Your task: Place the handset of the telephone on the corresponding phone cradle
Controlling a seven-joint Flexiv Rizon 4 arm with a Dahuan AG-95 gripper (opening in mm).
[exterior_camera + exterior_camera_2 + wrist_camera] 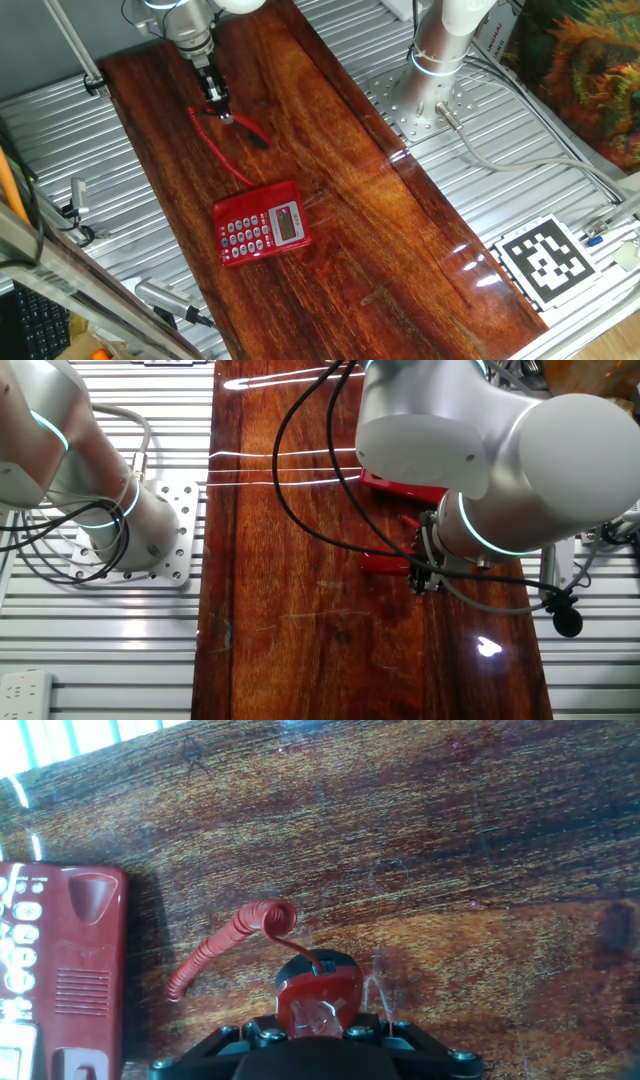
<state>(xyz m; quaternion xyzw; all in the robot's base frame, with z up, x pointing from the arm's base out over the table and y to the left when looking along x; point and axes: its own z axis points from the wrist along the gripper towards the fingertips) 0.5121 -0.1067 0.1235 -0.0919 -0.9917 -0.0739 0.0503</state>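
The handset [247, 129] is a slim red bar held above the far part of the wooden table. Its thin red cord [222, 158] runs to the phone cradle [262, 223], a squarish red base with grey-white buttons and a small display. My gripper [221, 108] stands over the handset's far end and is shut on it. In the hand view the handset's end [318, 992] sits between the jaws, the coiled cord [232, 938] curls to the left, and the cradle [60, 970] lies at the left edge. In the other fixed view the arm hides most of the handset [384, 564] and cradle [398, 487].
The dark wooden board [400, 230] lies on a ribbed metal table. A second arm's base [440, 50] stands at the back right. A black-and-white marker tag [545, 260] lies at the front right. Cables and metal fittings [80, 205] are along the left edge.
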